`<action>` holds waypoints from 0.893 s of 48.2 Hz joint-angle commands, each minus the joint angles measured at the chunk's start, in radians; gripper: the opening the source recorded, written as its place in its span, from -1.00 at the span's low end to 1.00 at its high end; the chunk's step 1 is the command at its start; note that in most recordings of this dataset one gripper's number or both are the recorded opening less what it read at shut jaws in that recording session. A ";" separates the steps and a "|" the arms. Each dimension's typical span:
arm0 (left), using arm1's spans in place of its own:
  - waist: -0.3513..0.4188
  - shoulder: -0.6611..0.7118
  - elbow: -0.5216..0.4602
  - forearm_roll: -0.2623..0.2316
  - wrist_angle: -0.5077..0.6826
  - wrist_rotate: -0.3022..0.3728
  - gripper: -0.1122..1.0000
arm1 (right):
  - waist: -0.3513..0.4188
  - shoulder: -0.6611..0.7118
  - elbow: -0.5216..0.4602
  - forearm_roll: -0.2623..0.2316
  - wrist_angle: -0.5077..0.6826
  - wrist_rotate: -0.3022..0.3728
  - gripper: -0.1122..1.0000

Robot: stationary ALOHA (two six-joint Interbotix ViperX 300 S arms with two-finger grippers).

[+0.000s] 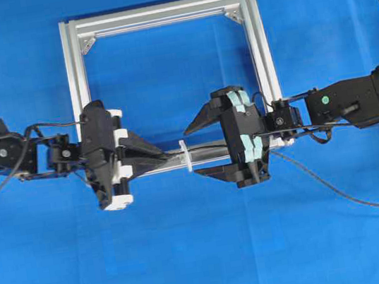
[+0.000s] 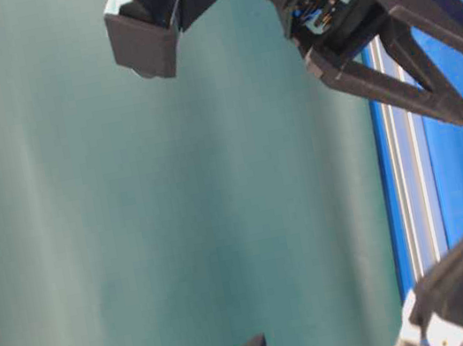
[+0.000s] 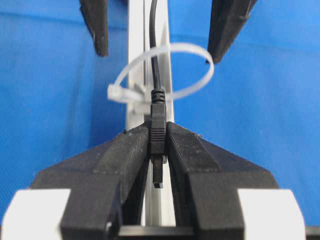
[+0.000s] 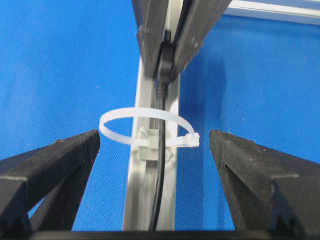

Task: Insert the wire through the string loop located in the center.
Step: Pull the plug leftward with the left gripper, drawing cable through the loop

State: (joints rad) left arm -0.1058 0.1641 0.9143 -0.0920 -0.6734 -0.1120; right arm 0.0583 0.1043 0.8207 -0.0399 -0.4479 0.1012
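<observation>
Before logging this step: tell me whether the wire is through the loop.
Through. The wire passes inside the loop, and the left gripper pinches its plug on the near side.

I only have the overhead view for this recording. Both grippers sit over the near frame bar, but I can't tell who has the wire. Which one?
Observer: The left gripper is shut on the wire, pinching the plug between its fingers.
Operator: Has the wire gone through the string loop yet?
Observer: Yes. In the left wrist view the cable behind the plug runs through the string loop, with the plug already on the left gripper's side.
Operator: And the right gripper?
Observer: The right gripper is wide open, its fingers apart on either side of the loop, touching nothing.
</observation>
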 commanded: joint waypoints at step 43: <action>-0.060 -0.380 0.426 0.003 0.028 -0.015 -0.66 | -0.002 -0.014 -0.018 0.002 -0.003 0.000 0.95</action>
State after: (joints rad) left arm -0.1595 -0.1948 1.3407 -0.0920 -0.6489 -0.1258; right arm 0.0583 0.1043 0.8207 -0.0399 -0.4464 0.1012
